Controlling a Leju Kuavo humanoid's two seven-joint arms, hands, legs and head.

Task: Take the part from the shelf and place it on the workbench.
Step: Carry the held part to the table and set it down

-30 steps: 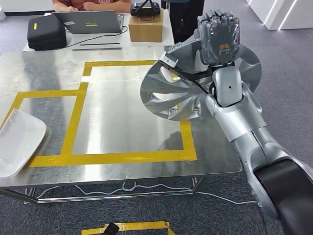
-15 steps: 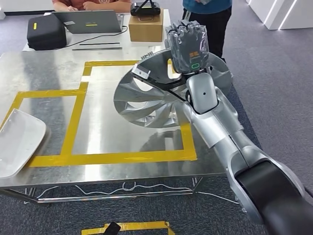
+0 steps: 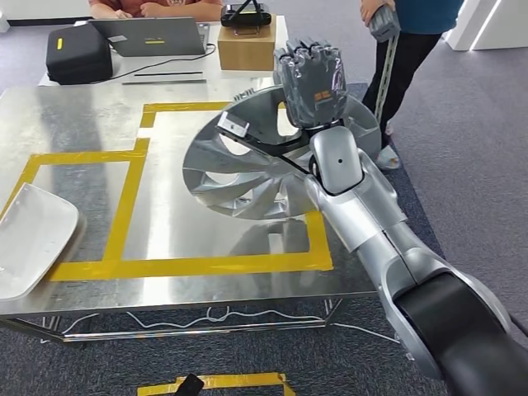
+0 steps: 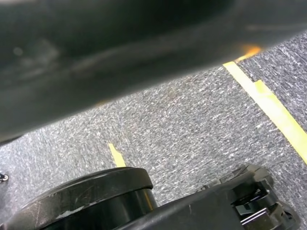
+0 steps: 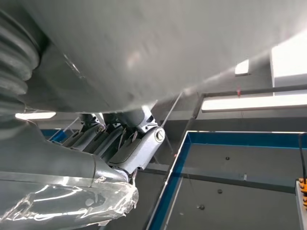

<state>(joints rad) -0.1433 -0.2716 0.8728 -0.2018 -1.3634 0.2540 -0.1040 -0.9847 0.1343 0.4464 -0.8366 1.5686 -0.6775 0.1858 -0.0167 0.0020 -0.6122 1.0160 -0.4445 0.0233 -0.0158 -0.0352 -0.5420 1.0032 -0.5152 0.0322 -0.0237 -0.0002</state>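
Silver and finned, the one part [image 3: 249,169], a round wheel-cover-like disc, hangs tilted over the right half of the steel workbench [image 3: 186,223], its low edge above the right-hand yellow tape rectangle [image 3: 186,266] and its high edge towards the bench's far right corner. The right hand [image 3: 311,82] holds it by the raised far rim, dark fingers folded over the top, and in the right wrist view the fingers [image 5: 137,148] lie pressed against the disc's pale underside. It appears not to touch the bench yet, though I cannot be sure at the low edge. The left hand's state I cannot tell: the left wrist view looks down at grey carpet and yellow floor tape. The chief risk, as I judge it, is the tilt: if the low edge lands first and the hand lets go early, the disc could slap down, skid on the smooth metal and end outside the tape or off the right edge. A one-sided hold on so broad a disc could also let it swing. Counted: one disc, two taped rectangles, one white tray-like panel [image 3: 28,239] at the near left corner, one cardboard box [image 3: 246,45], one laptop [image 3: 153,37], one black case [image 3: 77,54], and one person [image 3: 411,33] standing beyond the far right corner.
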